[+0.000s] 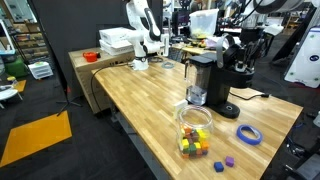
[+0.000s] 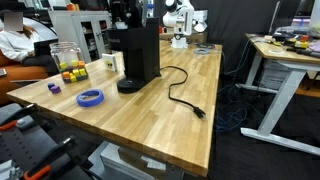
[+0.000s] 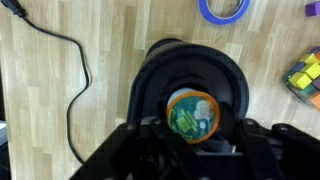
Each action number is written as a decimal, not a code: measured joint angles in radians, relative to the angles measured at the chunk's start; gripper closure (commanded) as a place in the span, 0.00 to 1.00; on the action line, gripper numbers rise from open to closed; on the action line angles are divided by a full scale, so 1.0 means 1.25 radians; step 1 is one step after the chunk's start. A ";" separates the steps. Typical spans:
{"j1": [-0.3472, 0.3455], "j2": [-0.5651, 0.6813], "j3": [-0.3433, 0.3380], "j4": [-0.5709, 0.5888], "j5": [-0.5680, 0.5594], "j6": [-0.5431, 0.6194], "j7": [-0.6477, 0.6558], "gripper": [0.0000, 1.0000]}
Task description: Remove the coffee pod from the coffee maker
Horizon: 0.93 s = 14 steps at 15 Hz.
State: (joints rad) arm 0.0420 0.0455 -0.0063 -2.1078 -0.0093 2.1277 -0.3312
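The coffee maker [image 3: 150, 70] is tall and black with a rounded base. It stands on the wooden table in both exterior views [image 1: 202, 75] [image 2: 135, 50]. In the wrist view I look straight down on it. The coffee pod [image 3: 192, 112] has a green lid and an orange rim, and it sits between my two dark fingers. My gripper [image 3: 193, 125] is shut on the coffee pod, over the top of the machine. In an exterior view my gripper [image 1: 243, 55] hangs close by the machine's top.
The machine's black power cord [image 2: 180, 95] snakes across the table. A blue tape roll [image 1: 248, 134] lies near the machine. A clear jar of coloured blocks [image 1: 194, 130] stands close by, with a loose purple block and a dark blue one near the table edge.
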 measured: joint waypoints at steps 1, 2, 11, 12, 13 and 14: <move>0.000 -0.008 0.000 0.000 0.000 0.000 0.000 0.72; 0.000 -0.014 0.000 0.000 0.000 -0.001 0.000 0.72; 0.006 -0.103 0.007 -0.010 -0.004 -0.010 0.000 0.72; 0.006 -0.117 0.007 -0.017 -0.005 -0.014 0.000 0.72; 0.006 -0.130 0.007 -0.026 -0.005 -0.017 0.000 0.72; 0.006 -0.144 0.009 -0.035 -0.005 -0.020 -0.001 0.72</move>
State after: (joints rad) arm 0.0501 -0.1346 0.0044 -2.1520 -0.0156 2.1023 -0.3322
